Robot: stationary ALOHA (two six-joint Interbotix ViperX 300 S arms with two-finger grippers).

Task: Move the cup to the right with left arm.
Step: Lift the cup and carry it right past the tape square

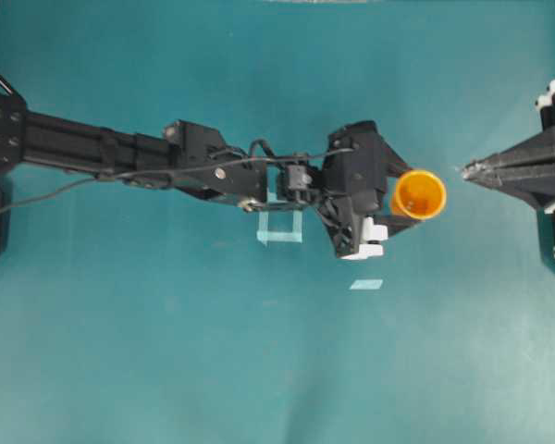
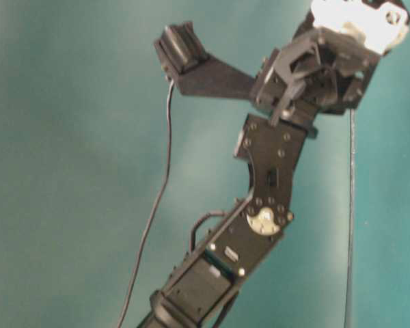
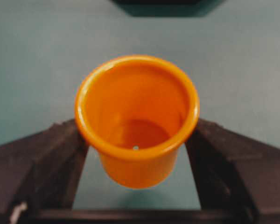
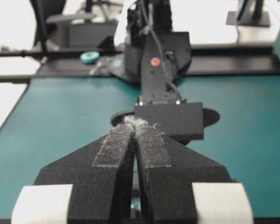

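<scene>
The orange-yellow cup [image 1: 418, 194] stands upright, mouth up, between the two black fingers of my left gripper [image 1: 409, 198]. In the left wrist view the cup [image 3: 136, 116] fills the middle; both fingers [image 3: 51, 154] press its sides just under the rim, and its base hangs above a faint shadow on the teal surface. The left arm [image 1: 166, 153] stretches in from the left edge. My right gripper [image 1: 466, 170] points at the cup from the right, a short gap away, its padded tips [image 4: 135, 122] pressed together with nothing between them.
A square outline of pale tape [image 1: 279, 227] lies under the left wrist, and a small tape strip [image 1: 365, 284] sits below the gripper. Black frame posts stand at the left and right edges. The table-level view shows only the left arm's links [image 2: 266, 178].
</scene>
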